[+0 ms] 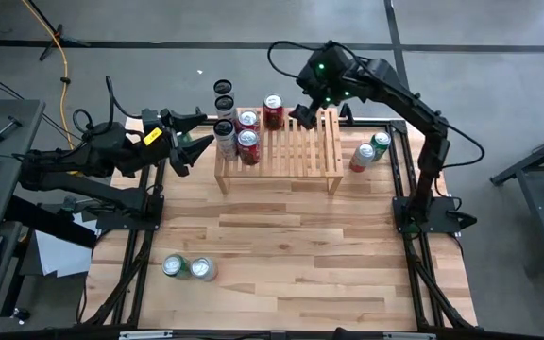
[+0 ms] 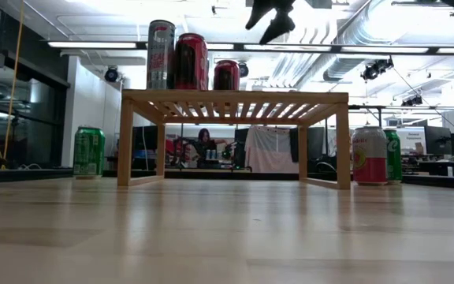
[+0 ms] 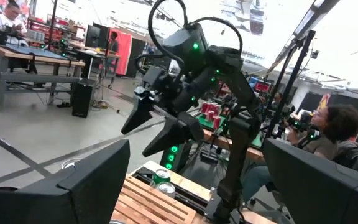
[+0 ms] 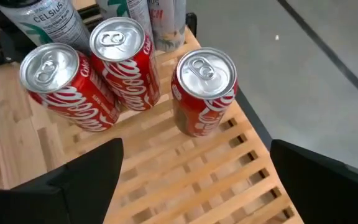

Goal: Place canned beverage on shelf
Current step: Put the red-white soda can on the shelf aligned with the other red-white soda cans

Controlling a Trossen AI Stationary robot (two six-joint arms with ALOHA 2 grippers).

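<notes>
a: what can be read on the cans?

b: the right wrist view shows "celsius" on a pale slim can (image 4: 48,22) at the shelf's (image 4: 197,180) end. three red cans carry white coca-cola script: two (image 4: 64,87) (image 4: 126,62) touching each other, a third (image 4: 204,90) just apart, all upright on the slats. a second pale slim can (image 4: 163,22) behind them shows only part of a red word.

a: what is hidden or cut off?

b: in that view the slim cans' tops run out of the picture. in the low view the right gripper (image 2: 268,20) is cut by the top edge, and two cans (image 2: 370,155) past the shelf's right leg overlap; their labels cannot be read. a green can (image 2: 89,151) stands left of the shelf, label also unclear.

a: the shelf itself?

b: a low light-wood rack (image 1: 281,146) with a slatted top and short legs, standing at the table's (image 1: 281,274) far side. from above its right half is bare slats.

a: and the grippers?

b: the right gripper (image 1: 306,113) hangs above the shelf just beside the lone red can (image 1: 273,110), fingers spread, holding nothing. the left gripper (image 1: 185,140) sits off the shelf's left end near the slim cans (image 1: 225,132), fingers also apart and empty. two more cans (image 1: 189,267) lie near the table's front left.
</notes>
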